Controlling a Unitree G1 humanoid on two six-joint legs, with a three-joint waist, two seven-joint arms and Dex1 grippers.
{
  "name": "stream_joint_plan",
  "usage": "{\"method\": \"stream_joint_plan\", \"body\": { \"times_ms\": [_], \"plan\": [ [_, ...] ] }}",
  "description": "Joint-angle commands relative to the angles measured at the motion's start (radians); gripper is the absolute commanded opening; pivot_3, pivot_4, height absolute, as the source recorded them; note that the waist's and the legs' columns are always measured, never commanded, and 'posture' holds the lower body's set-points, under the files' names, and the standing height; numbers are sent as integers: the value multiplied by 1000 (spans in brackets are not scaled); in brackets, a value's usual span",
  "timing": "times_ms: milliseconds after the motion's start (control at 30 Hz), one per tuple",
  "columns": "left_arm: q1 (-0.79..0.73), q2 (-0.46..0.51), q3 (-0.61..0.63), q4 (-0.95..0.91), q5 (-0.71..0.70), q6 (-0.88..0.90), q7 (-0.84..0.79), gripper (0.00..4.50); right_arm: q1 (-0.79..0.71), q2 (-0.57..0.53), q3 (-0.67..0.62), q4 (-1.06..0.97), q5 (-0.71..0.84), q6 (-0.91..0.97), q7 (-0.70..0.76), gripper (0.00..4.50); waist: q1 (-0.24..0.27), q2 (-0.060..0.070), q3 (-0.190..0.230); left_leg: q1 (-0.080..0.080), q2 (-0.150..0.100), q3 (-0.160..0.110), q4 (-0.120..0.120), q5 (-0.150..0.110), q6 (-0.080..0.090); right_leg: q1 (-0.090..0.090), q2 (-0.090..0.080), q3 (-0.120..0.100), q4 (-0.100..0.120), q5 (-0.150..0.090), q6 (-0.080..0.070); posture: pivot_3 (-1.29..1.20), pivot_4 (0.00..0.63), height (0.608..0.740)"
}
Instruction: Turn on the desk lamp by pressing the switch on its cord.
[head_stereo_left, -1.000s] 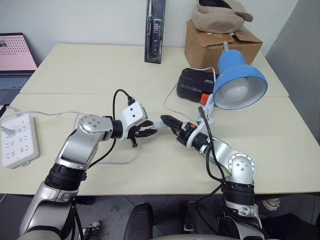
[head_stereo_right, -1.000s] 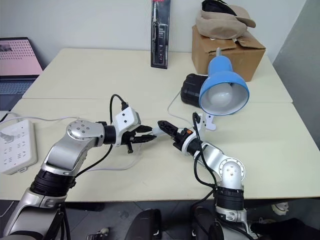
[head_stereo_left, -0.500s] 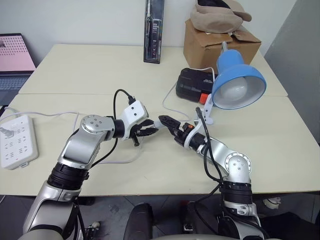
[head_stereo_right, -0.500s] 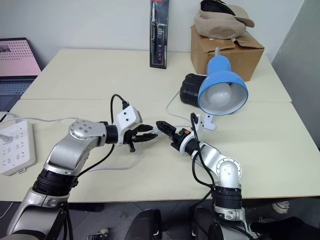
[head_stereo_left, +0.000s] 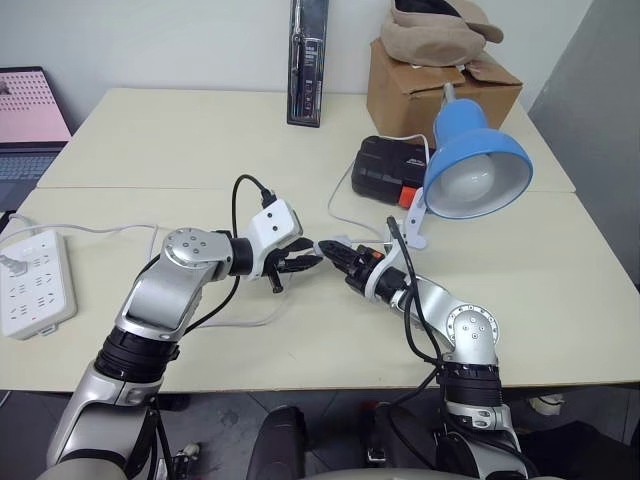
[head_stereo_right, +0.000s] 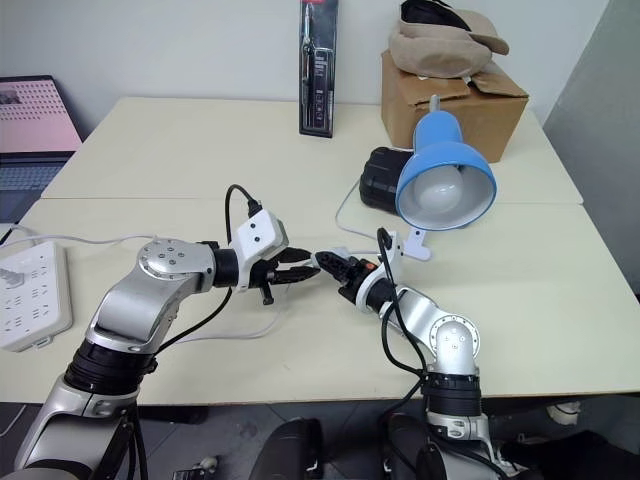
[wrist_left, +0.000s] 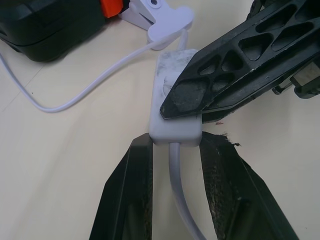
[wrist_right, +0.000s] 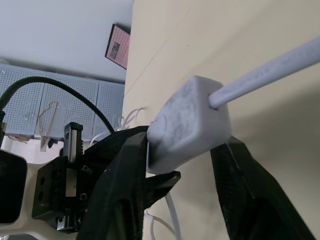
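The left gripper (wrist_left: 172, 165) squeezes the near end of the switch (wrist_left: 175, 102) between its two fingers. The right gripper (head_stereo_left: 330, 248) is closing its two fingers on the switch. The cord (wrist_left: 80, 92) runs away to the desk lamp (head_stereo_left: 474, 165), far right on the table (head_stereo_left: 180, 130).
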Motion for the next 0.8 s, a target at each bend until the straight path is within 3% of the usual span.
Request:
{"method": "stream_joint_plan", "body": {
  "times_ms": [33, 133, 267, 400, 500, 633, 800],
  "plan": [
    [-6, 4, 5, -43, -7, -5, 6, 1031, 31, 75, 23, -16, 31, -17, -1, 871, 0, 0, 0, 0, 0, 0, 0, 0, 0, 0, 0, 0, 0, 0, 0, 0, 150, 740],
    [-4, 3, 5, -48, -8, -1, 11, 1027, 33, 72, 25, -13, 52, -18, 0, 447, 0, 0, 0, 0, 0, 0, 0, 0, 0, 0, 0, 0, 0, 0, 0, 0, 150, 740],
    [4, 0, 11, -66, -14, 19, 27, 1025, 38, 61, 29, -31, 57, -30, 21, 438, 0, 0, 0, 0, 0, 0, 0, 0, 0, 0, 0, 0, 0, 0, 0, 0, 150, 740],
    [8, -2, 14, -82, -21, 43, 41, 1022, 45, 54, 37, -50, 64, -31, 31, 1631, 0, 0, 0, 0, 0, 0, 0, 0, 0, 0, 0, 0, 0, 0, 0, 0, 150, 740],
    [5, -3, 17, -83, -26, 54, 49, 1014, 51, 53, 40, -63, 75, -30, 37, 2115, 0, 0, 0, 0, 0, 0, 0, 0, 0, 0, 0, 0, 0, 0, 0, 0, 150, 740],
    [0, -2, 17, -76, -27, 58, 59, 1000, 54, 62, 28, -65, 80, -52, 36, 2166, 0, 0, 0, 0, 0, 0, 0, 0, 0, 0, 0, 0, 0, 0, 0, 0, 150, 740],
    [-5, -6, 16, -74, -29, 63, 67, 7, 55, 61, 31, -58, 85, -69, 28, 2166, 0, 0, 0, 0, 0, 0, 0, 0, 0, 0, 0, 0, 0, 0, 0, 0, 150, 740]
  ]
}}
